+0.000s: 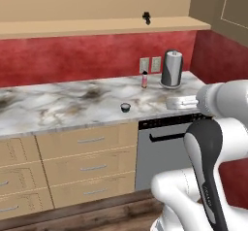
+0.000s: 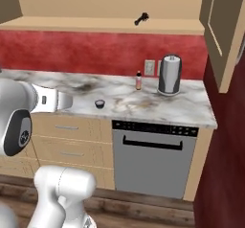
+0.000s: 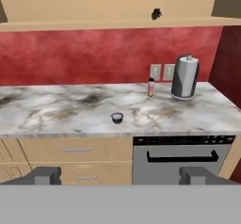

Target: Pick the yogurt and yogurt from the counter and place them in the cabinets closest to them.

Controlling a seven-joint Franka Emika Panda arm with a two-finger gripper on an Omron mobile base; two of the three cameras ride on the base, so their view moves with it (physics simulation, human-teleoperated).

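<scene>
One yogurt [image 1: 125, 107] [image 2: 99, 103] [image 3: 117, 118], a tiny round cup, stands upright on the counter [image 1: 53, 106] [image 2: 158, 105] [image 3: 56, 110] near its front edge, left of the dishwasher. A small dark thing [image 1: 146, 16] [image 2: 141, 18] [image 3: 156, 14] lies on the cabinets' tan shelf board [image 1: 87, 28] [image 2: 86, 25] [image 3: 94, 25]; it is too small to tell what it is. My gripper [image 3: 120, 176] [image 1: 170, 102] [image 2: 67, 101] hangs in front of the counter, well back from the cup. It is open, its fingertips [image 3: 47, 175] wide apart with nothing between them.
A slim pink-red bottle [image 1: 144, 79] [image 2: 139, 81] [image 3: 151, 87] and a tall silver-grey canister [image 1: 172, 69] [image 2: 170, 74] [image 3: 185, 77] stand at the back right of the counter. A dishwasher [image 2: 153, 157] sits below. An open cabinet door [image 2: 217, 35] hangs at the right.
</scene>
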